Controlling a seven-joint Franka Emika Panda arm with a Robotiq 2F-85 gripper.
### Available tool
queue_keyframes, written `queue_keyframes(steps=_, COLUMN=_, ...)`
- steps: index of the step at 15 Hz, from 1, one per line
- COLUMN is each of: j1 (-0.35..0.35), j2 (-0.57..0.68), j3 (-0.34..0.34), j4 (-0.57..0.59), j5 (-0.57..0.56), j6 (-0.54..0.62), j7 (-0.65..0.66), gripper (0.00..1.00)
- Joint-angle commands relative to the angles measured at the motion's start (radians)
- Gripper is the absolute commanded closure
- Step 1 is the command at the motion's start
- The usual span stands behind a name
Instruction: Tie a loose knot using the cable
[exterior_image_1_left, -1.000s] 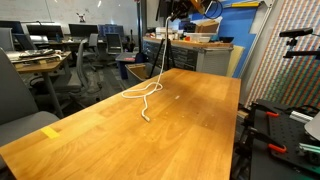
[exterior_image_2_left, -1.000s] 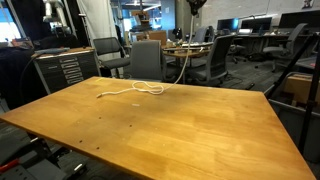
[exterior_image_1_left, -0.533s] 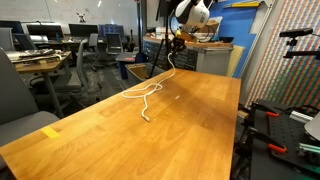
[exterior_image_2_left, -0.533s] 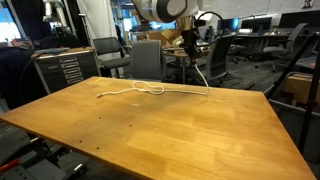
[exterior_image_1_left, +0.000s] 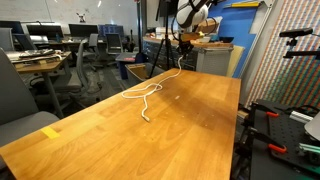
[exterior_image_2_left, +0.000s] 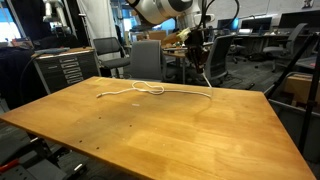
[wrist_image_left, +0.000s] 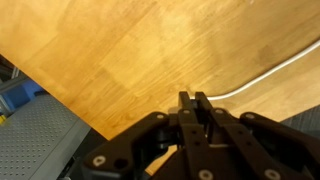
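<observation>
The white cable (exterior_image_1_left: 150, 92) lies on the wooden table (exterior_image_1_left: 190, 135) with a small loop near the far end, and one free end points toward the table's middle. In an exterior view it runs from its free end through the loop (exterior_image_2_left: 150, 89) to the far edge, then rises. My gripper (exterior_image_2_left: 197, 52) hangs above the far table edge, shut on the cable's raised end; it also shows in an exterior view (exterior_image_1_left: 184, 40). In the wrist view the jaws (wrist_image_left: 195, 100) are closed, and the cable (wrist_image_left: 262, 76) trails across the wood.
Office chairs (exterior_image_2_left: 147, 58) and desks stand behind the far edge of the table. A metal cabinet (exterior_image_1_left: 205, 55) is beyond the gripper. A yellow tape mark (exterior_image_1_left: 51, 131) sits near a table corner. The table edge and grey floor (wrist_image_left: 40, 140) show in the wrist view.
My gripper came down into view with the cable end and moved sideways along the far edge. More of the cable now rests on the table.
</observation>
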Motion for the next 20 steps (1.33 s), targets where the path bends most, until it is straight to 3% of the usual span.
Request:
queue_keyframes(steps=1, j1=-0.011, j2=-0.041, j3=0.036, j4=0.000, j5=-0.068, j6=-0.130, j7=-0.129, gripper=0.97)
queue_keyframes(steps=2, j1=-0.010, j2=-0.043, j3=0.044, j4=-0.003, j5=-0.086, j6=-0.157, j7=-0.162, gripper=0.97)
queue_keyframes(steps=3, j1=-0.007, j2=-0.042, j3=0.053, j4=-0.004, j5=-0.105, j6=-0.175, j7=-0.193, gripper=0.65)
queue_keyframes(steps=5, j1=-0.008, j2=-0.044, j3=0.079, j4=-0.008, j5=-0.133, j6=-0.183, j7=-0.268, gripper=0.58)
queue_keyframes(steps=12, j1=-0.042, j2=-0.056, j3=0.212, j4=-0.046, j5=-0.091, j6=-0.143, j7=-0.572, gripper=0.05)
queue_keyframes(steps=15, j1=-0.040, j2=-0.044, j3=0.275, j4=-0.107, j5=-0.013, j6=-0.087, j7=-0.566, gripper=0.00)
queue_keyframes(steps=20, j1=-0.052, j2=-0.082, j3=0.431, j4=-0.317, j5=0.260, j6=0.113, j7=-0.594, gripper=0.00)
